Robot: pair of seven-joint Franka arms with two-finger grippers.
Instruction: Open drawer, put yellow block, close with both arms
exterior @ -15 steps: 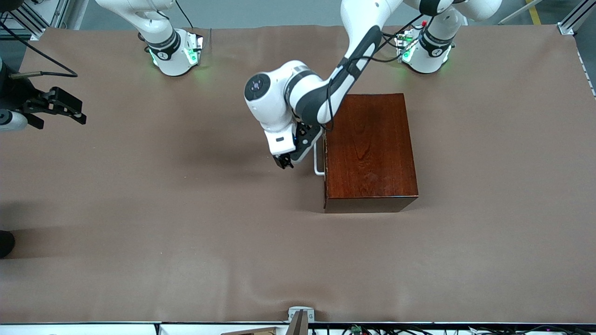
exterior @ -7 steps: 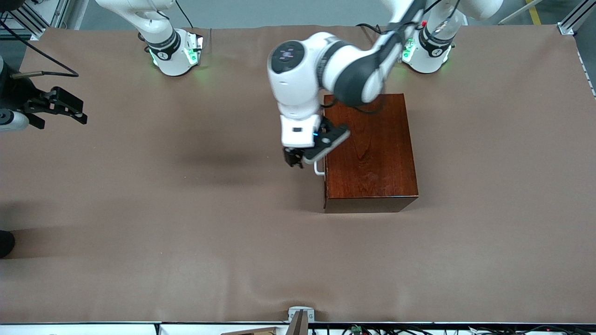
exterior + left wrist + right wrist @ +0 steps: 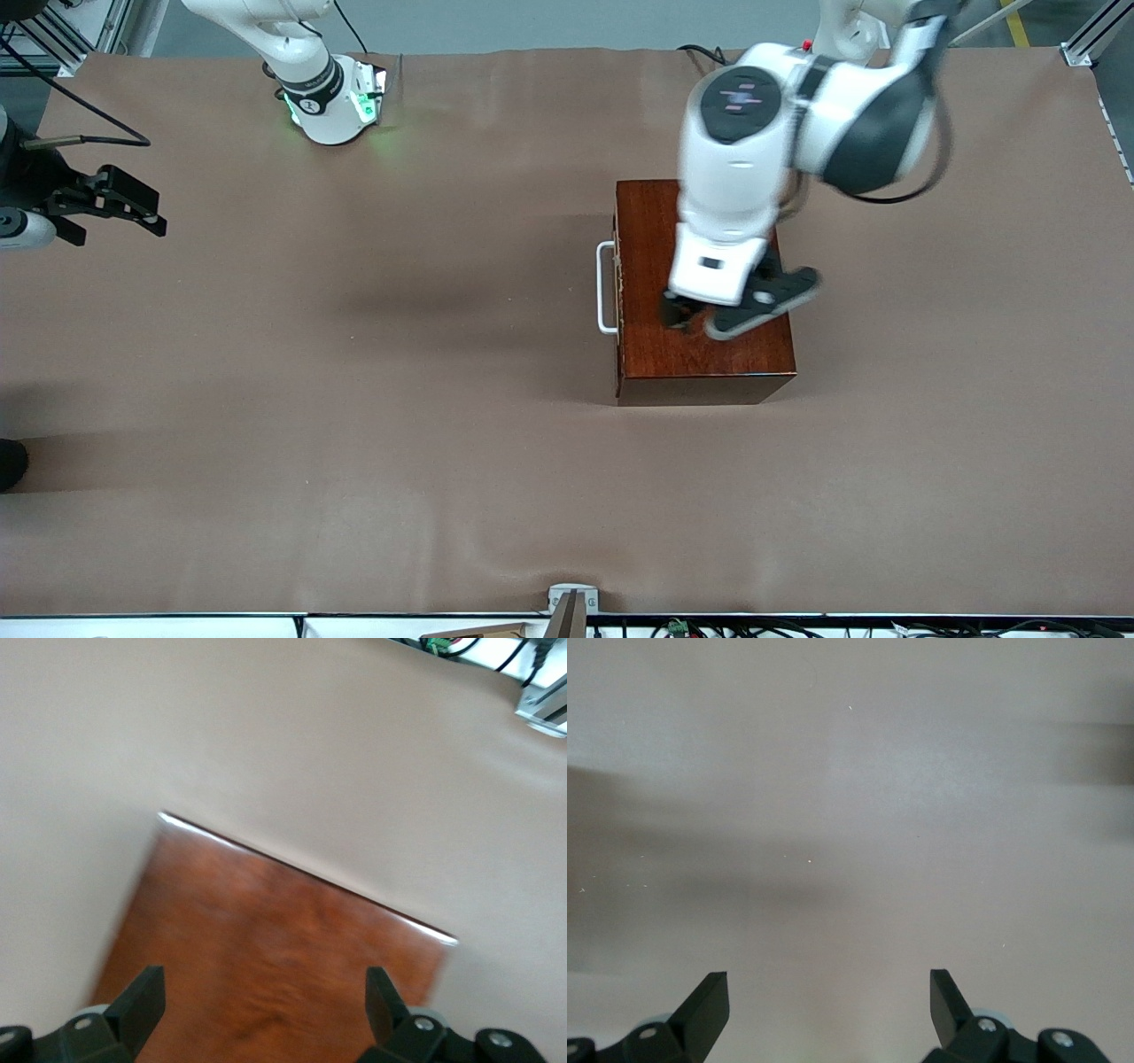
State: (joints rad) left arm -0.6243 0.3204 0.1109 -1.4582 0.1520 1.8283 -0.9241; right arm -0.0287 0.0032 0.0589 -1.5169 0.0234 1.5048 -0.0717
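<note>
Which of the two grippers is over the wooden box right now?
The left gripper, fingers open, is over the box; the right gripper waits open over bare table at the right arm's end.

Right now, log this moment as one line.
drawer: shut | left gripper: open, over box | right gripper: open, waiting

White arms (image 3: 735, 168) with black joint bands, black cables, a green-lit round base (image 3: 332, 106); markings too blurred to read.
</note>
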